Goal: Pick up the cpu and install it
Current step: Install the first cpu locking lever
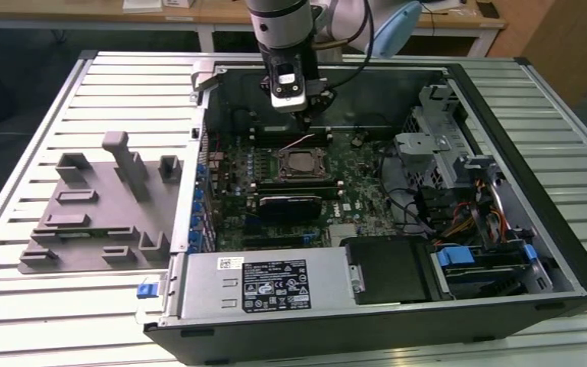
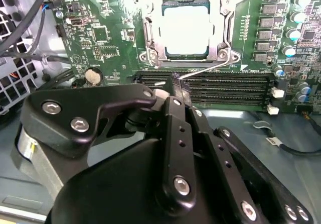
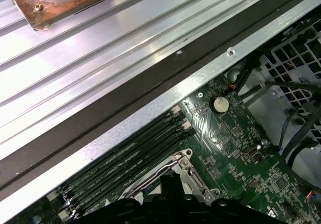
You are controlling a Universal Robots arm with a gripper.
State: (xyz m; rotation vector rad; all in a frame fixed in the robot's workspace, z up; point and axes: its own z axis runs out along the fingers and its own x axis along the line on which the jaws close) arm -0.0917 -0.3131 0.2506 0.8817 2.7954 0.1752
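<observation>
The power supply (image 1: 263,284) with its printed label lies nearest in the exterior view, at the near edge of the open case (image 1: 538,229), with a blue tab (image 1: 147,290) just off its left corner. Going from the exterior view's left, a grey fixture block (image 1: 100,206) rests on the ribbed metal table (image 1: 28,306), just beside the case's left wall. Inside the case the green motherboard (image 1: 355,176) lies flat, and the cpu (image 2: 185,24) sits in the socket (image 2: 150,38) near the board's middle, its shiny pale top showing inside the metal frame in the second wrist view; the socket's thin lever (image 2: 210,71) stands loose, angled toward the dark memory slots (image 2: 225,86) on the far side. The gripper (image 1: 309,115) hangs over those slots at the far wall of the case, just beyond the socket and apart from the cpu. In the second wrist view its black fingers (image 2: 175,113) are drawn together with nothing between them. More black memory slots lie just near of the socket. On the right of the case sit a metal drive cage (image 1: 426,153) and bundled cables (image 1: 477,222).
</observation>
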